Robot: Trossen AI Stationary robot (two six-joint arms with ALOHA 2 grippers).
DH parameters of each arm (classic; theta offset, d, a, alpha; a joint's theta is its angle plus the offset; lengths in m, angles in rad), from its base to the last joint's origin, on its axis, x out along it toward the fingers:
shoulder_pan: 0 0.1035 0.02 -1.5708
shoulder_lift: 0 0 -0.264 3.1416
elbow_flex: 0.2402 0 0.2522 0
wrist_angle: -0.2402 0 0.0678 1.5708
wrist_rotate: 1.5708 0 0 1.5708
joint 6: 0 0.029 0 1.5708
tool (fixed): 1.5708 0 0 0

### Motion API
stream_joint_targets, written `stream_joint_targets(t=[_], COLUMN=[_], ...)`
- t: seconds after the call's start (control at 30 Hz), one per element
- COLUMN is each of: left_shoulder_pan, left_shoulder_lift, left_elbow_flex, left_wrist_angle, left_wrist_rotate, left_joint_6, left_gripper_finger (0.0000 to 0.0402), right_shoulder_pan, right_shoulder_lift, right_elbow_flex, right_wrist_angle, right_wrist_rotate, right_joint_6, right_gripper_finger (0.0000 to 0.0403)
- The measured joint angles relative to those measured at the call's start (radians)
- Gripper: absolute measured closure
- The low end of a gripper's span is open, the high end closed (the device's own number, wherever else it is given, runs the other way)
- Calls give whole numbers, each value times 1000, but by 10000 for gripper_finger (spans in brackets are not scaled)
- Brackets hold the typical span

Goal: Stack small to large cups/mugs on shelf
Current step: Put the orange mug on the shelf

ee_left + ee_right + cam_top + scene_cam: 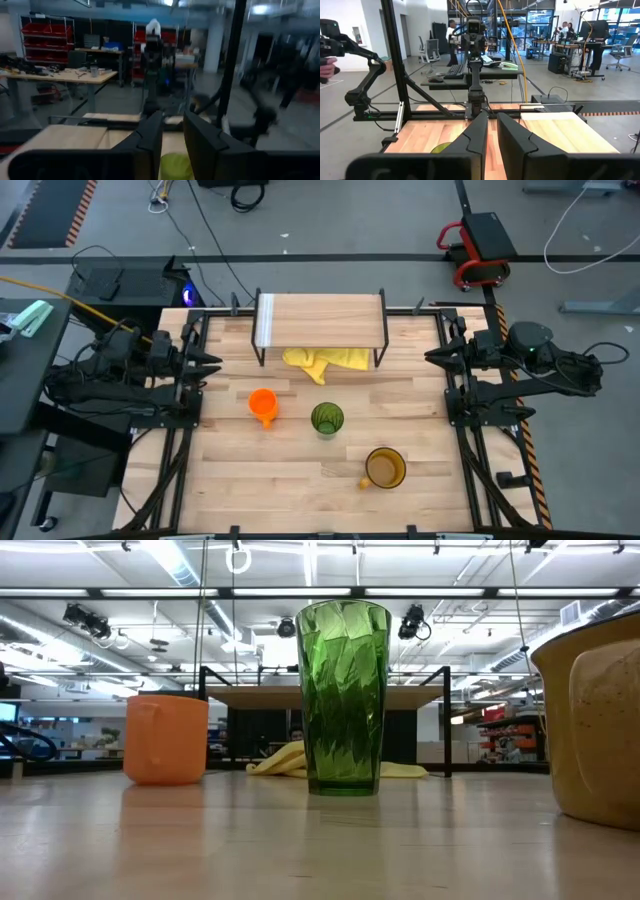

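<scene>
The shelf (320, 310) is set at the far edge of the table (250, 480), midway between the two arms, and a crumpled cloth (325, 361) is lain partly beneath its near side. In front of it, the small mug (262, 404) is placed to the left, with the tumbler (327, 419) just to its right. The handled mug (384, 468) is found nearest the front, to the right of both.
</scene>
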Motion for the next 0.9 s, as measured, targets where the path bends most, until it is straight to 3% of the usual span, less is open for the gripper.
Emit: stream_joint_targets(t=[0.23,0.43,0.5,0.63,0.73,0.9], left_shoulder_pan=[0,0,3,3,3,3], left_shoulder_lift=[24,41,46,58,70,108], left_elbow_flex=[0,0,0,0,0,0], left_wrist_angle=[178,244,247,245,246,245], left_wrist_rotate=[-1,-1,-7,-13,-15,-25], left_joint_6=[-249,-304,-304,-303,-292,-284], left_gripper_finger=[315,321,321,318,320,323], right_shoulder_pan=[0,0,3,10,2,2], right_shoulder_lift=[2,7,18,40,60,81], right_elbow_flex=[0,0,0,0,0,0], right_wrist_angle=[4,8,44,138,207,294], right_wrist_rotate=[8,10,9,11,47,53], right_joint_6=[-112,-125,-17,442,543,565], right_gripper_finger=[352,352,352,352,352,352])
